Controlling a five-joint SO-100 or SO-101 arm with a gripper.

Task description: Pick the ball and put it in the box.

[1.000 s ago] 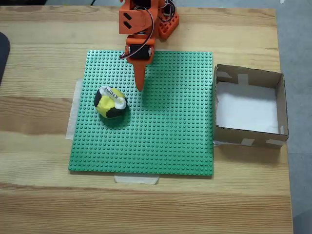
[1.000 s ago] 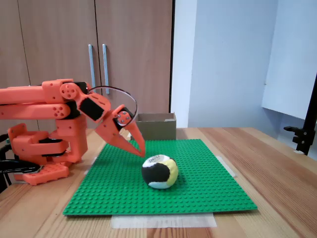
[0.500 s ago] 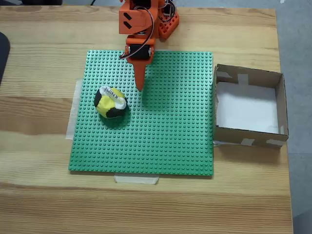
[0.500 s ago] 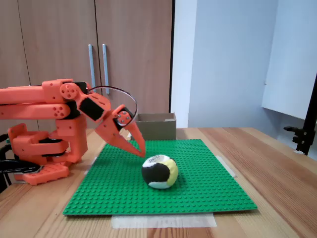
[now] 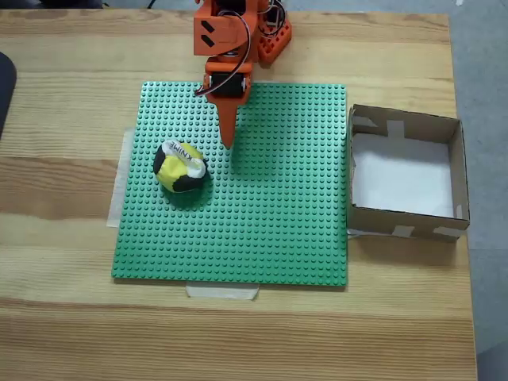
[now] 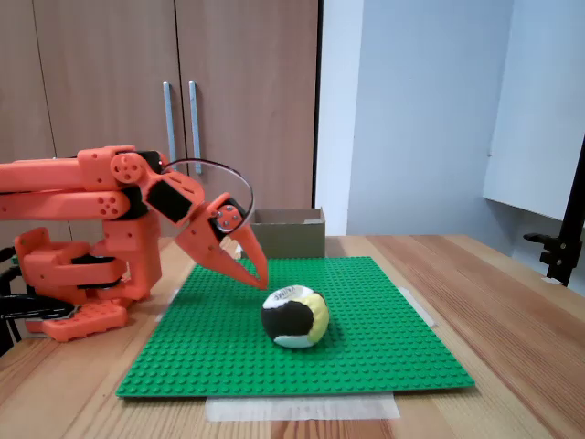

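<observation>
The ball (image 5: pixel 180 166), yellow, black and white with a printed label, rests on the green studded baseplate (image 5: pixel 270 230); in a fixed view from the side the ball (image 6: pixel 294 317) sits near the plate's middle. My orange gripper (image 5: pixel 228 141) hangs above the plate with its fingers together and nothing between them, a short way to the right of the ball and beyond it. From the side the gripper (image 6: pixel 260 274) points down, just above and left of the ball. The brown cardboard box (image 5: pixel 456 171) with a white bottom stands right of the plate, and the box (image 6: pixel 288 232) shows behind the plate from the side.
The arm's orange base (image 6: pixel 78 274) stands at the plate's far edge. A wooden table (image 5: pixel 63 333) carries everything. Pale tape (image 5: pixel 222 292) holds the plate's edges. A dark object (image 5: pixel 4 87) lies at the left edge. Cabinet doors (image 6: pixel 110 73) stand behind.
</observation>
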